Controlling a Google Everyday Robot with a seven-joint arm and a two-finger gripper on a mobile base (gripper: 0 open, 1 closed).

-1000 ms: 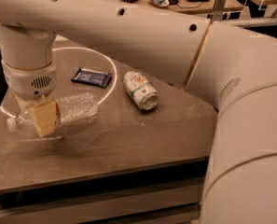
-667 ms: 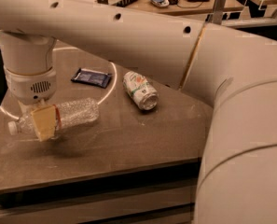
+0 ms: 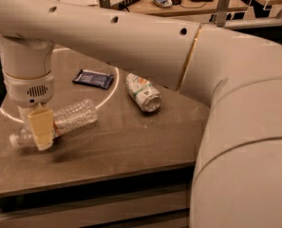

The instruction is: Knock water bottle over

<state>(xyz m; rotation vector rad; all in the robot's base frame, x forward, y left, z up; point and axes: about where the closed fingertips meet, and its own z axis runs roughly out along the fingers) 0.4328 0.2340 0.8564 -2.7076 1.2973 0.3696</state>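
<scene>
Gripper: you find the gripper (image 3: 41, 131) low over the left part of the table (image 3: 131, 144), below the wrist, in front of the bottle's neck end.
Grip: you cannot tell from this angle whether it is apart, together or clamped on anything; it seems to touch the bottle.
Water bottle: the water bottle (image 3: 76, 117) lies on its side on the table, cap toward the left front edge, base toward the middle.
Can: the can (image 3: 143, 93) lies on its side, right of the bottle and apart from it.
Packet: the dark packet (image 3: 93, 78) lies flat behind the bottle, near the can.
Arm: the arm (image 3: 131, 37) crosses the top of your view.
</scene>
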